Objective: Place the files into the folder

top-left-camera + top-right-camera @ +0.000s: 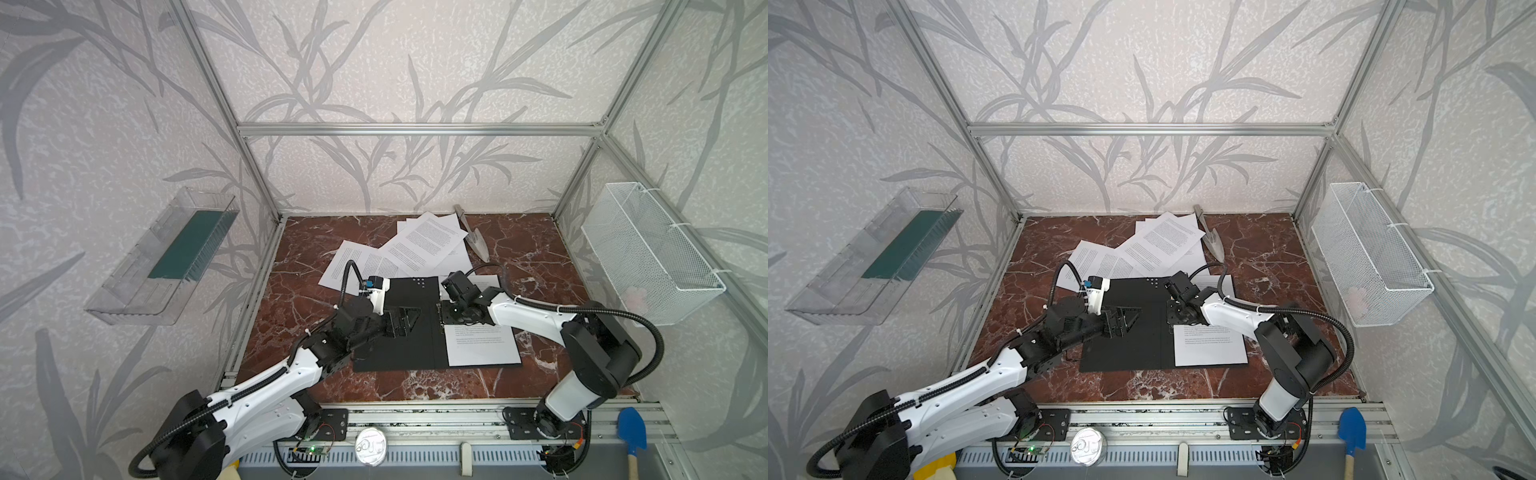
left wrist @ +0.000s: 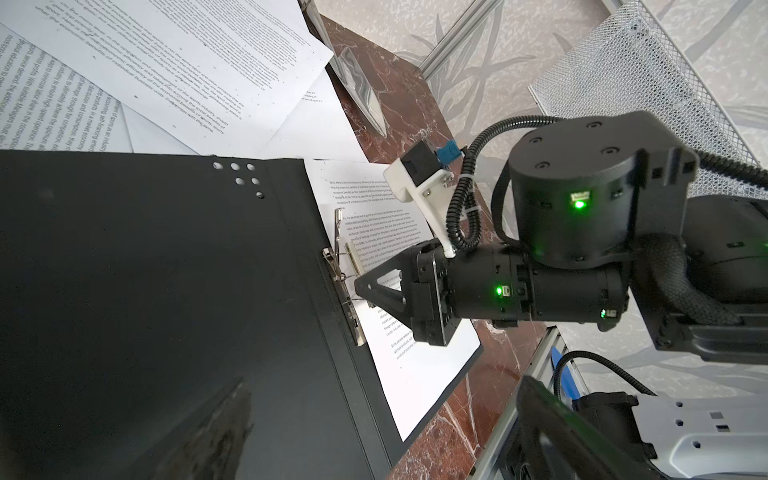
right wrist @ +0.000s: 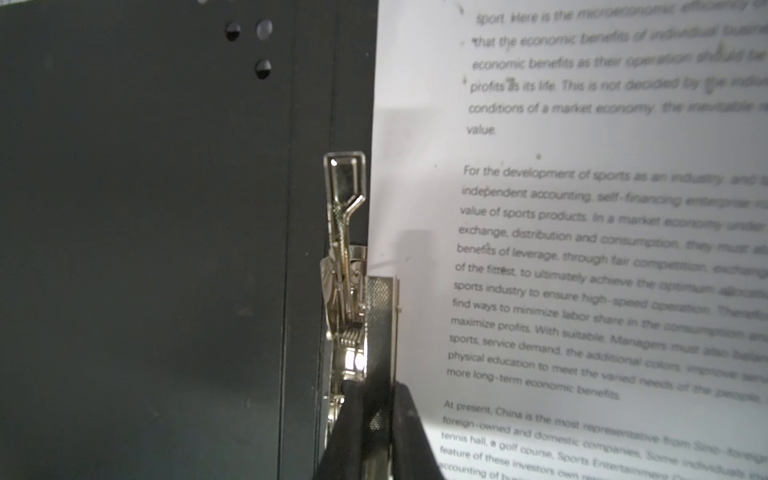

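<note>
At centre, folder [image 1: 415, 345] spine runs front-to-back; right gripper [image 2: 358, 286] pinches clip [image 3: 345, 266], left gripper [image 1: 401, 322] gapes.

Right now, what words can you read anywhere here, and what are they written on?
"For the development of sports as an industry": sheet lying in the folder, by the metal clip.
"conditions of a market economy": same sheet, an earlier paragraph.
"At present, China is the most representative": same sheet, a later paragraph.
Loose sheets behind the folder: print too small and skewed to read reliably.
Folder cover: no readable lettering.
</note>
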`<state>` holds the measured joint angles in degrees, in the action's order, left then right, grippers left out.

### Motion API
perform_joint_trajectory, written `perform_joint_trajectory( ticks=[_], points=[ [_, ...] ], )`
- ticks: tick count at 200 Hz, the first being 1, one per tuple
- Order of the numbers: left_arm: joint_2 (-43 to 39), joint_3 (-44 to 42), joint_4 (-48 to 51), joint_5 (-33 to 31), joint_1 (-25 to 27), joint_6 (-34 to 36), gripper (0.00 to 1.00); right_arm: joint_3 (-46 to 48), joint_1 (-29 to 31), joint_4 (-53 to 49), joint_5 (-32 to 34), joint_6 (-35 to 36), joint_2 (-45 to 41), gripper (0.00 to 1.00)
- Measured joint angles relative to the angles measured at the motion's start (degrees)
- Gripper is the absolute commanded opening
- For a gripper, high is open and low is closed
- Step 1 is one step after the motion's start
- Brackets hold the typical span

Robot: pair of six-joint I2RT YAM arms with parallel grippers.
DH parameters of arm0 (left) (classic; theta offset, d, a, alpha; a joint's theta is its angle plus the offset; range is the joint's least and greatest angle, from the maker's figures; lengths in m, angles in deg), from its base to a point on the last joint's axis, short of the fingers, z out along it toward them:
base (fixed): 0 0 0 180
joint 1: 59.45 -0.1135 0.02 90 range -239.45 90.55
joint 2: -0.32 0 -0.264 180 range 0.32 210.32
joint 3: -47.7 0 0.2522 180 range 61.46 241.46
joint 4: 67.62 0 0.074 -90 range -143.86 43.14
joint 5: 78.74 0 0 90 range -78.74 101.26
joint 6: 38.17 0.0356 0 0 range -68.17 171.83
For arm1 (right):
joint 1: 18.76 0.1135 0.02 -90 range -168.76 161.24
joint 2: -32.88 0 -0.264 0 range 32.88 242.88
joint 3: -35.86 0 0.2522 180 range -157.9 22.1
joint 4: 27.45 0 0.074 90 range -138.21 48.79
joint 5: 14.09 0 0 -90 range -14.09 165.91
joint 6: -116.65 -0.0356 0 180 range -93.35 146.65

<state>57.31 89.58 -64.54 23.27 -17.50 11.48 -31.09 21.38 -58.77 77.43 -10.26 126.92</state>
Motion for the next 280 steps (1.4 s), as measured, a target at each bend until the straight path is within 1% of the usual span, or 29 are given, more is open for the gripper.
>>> perform_joint_trajectory(
  ticks=[47, 76, 105, 115, 137, 181, 204, 213, 231, 246, 261, 274, 280],
  points=[
    [-0.3, 0.0, 0.7, -1.3, 0.0, 0.3, 0.99, 0.2, 1.3, 0.5, 0.0, -1.2, 0.0, 0.12],
    [-0.3, 0.0, 1.4, -2.1, 0.0, 0.5, 0.99, 0.5, 1.7, 0.8, 0.1, -1.6, 0.0, 0.17],
    [-0.3, 0.0, 2.1, -2.8, 0.0, 0.7, 0.99, 0.6, 1.9, 1.5, 0.1, -1.9, 0.0, 0.26],
    [-0.3, 0.0, 2.3, -3.0, 0.0, 0.8, 0.99, 0.6, 1.9, 1.9, 0.0, -1.9, 0.0, 0.33],
    [-0.3, 0.0, 2.7, -3.2, 0.0, 0.9, 0.99, 0.6, 1.9, 2.0, 0.2, -1.6, -0.9, 0.42],
    [-0.9, 0.8, 4.6, -4.7, -0.3, 1.8, 0.99, 0.6, 1.8, 3.5, 1.4, 1.1, -7.0, 0.62],
    [-2.8, 1.2, 6.2, -6.3, -1.0, 2.2, 0.99, -0.3, 0.7, 4.0, 0.5, 3.5, -8.1, 0.66],
    [-3.3, 1.5, 6.6, -6.7, -1.6, 2.3, 0.99, -0.8, -0.2, 4.1, -0.4, 4.3, -8.1, 0.68],
    [-3.4, 2.3, 7.7, -7.5, -4.0, 2.1, 0.99, -1.4, -2.2, 4.2, -2.2, 5.8, -8.2, 0.78],
    [-2.7, 3.6, 8.9, -7.5, -6.4, 1.7, 0.99, -1.4, -3.3, 3.9, -3.1, 7.4, -8.9, 0.82],
    [-0.5, 5.9, 10.2, -7.5, -8.5, 1.2, 0.99, -0.9, -3.6, 4.0, -3.9, 9.1, -11.1, 0.87],
    [2.6, 8.7, 10.9, -7.2, -10.2, 0.7, 0.99, 0.2, -4.0, 4.1, -4.7, 10.2, -14.1, 0.89],
    [4.4, 10.1, 10.9, -7.0, -11.0, 0.4, 0.99, 1.0, -4.2, 4.2, -5.2, 10.7, -15.8, 0.91]
  ],
)
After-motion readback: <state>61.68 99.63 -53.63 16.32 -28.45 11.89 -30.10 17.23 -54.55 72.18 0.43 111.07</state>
